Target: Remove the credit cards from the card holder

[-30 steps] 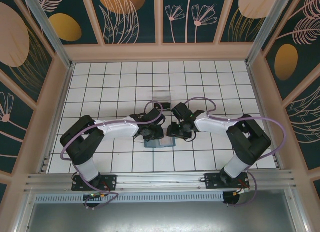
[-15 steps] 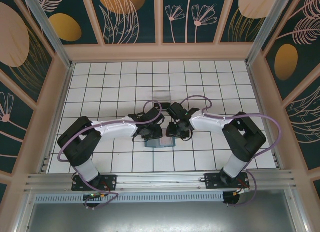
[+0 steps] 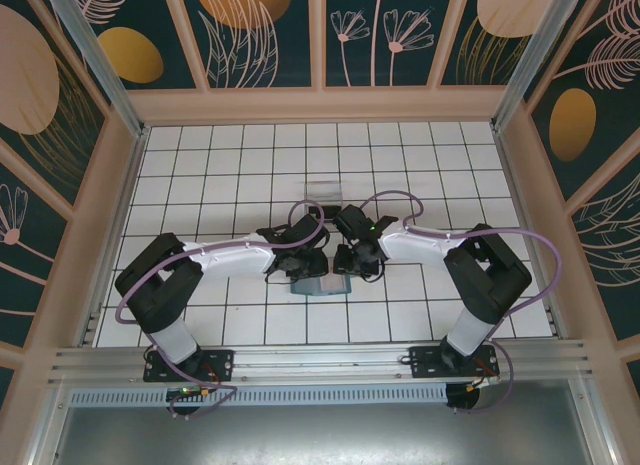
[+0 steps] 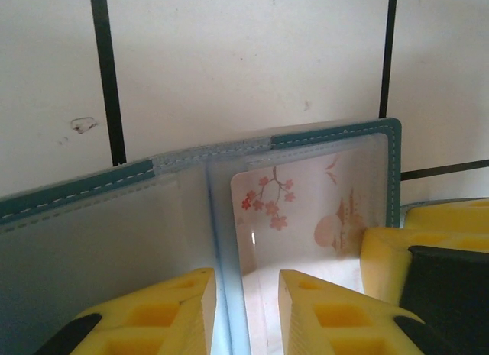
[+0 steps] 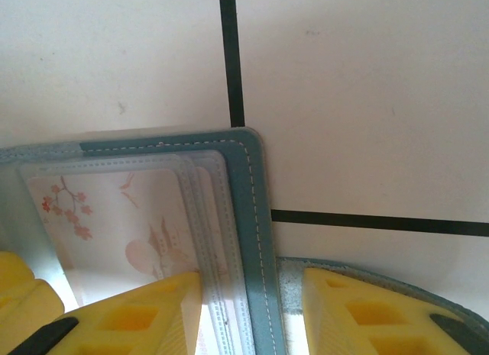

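Card holder, teal with pale stitching, lies open and flat on the white tiled floor. We find it slightly below the centre of the overhead frame, between the two grippers. In the wrist views we see its clear pockets. The right half carries a pale credit card with a pink blossom print, seated inside its sleeve with its upper edge just below the stitched rim.

The left gripper sits low over the holder, at the bottom of its own frame. Its yellow fingers stand partly apart, astride the central fold. A narrow gap shows beside the fold, so we read nothing as clamped.

The right gripper spreads its fingers wider, straddling the holder's outer right edge. One finger is over the card pocket and the other over the teal-edged flap beside the rim; it grips nothing.

A clear plastic box stands above the grippers in the overhead frame, apart from the holder. Both arms reach inward from the lower corners, trailing purple cables.
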Controlling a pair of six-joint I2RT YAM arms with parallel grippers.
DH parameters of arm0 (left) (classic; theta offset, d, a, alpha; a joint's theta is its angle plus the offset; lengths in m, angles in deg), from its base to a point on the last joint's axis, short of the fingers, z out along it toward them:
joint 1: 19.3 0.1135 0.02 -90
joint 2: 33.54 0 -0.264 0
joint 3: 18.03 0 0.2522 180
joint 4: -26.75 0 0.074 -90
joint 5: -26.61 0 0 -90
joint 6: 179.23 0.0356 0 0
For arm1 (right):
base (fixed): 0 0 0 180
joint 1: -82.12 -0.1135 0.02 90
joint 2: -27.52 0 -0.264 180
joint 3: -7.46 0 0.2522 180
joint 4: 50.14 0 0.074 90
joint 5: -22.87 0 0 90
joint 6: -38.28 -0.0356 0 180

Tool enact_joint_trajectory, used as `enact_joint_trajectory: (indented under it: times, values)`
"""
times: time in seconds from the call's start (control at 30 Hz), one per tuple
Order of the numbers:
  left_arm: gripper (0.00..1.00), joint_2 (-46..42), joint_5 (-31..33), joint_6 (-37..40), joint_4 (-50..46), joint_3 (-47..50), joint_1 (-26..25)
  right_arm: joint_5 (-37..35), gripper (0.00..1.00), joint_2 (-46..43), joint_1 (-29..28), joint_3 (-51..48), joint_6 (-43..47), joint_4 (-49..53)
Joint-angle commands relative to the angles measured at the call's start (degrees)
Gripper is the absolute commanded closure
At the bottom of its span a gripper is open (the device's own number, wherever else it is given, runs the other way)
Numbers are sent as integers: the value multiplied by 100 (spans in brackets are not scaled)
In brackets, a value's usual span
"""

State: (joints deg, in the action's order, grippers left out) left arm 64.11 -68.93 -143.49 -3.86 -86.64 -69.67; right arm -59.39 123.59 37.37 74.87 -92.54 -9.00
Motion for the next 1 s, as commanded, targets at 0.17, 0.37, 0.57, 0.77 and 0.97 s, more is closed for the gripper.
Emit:
enact_joint_trajectory:
  times: [0.17, 0.37, 0.57, 0.77, 0.97]
  values:
    - [73, 300, 27, 100, -153, 21, -15, -256, 61, 191, -51, -89, -17, 275]
    - [74, 343, 115, 130, -279, 3, -12, -258, 62, 183, -51, -102, -30, 284]
    - [81, 273, 202, 143, -381, -13, -16, -265, 62, 190, -51, -134, -31, 253]
    - [84, 203, 331, 168, -528, -34, -15, -265, 58, 193, -51, -134, -53, 249]
    - [88, 88, 465, 169, -652, -17, -15, -265, 55, 184, -49, -135, -55, 262]
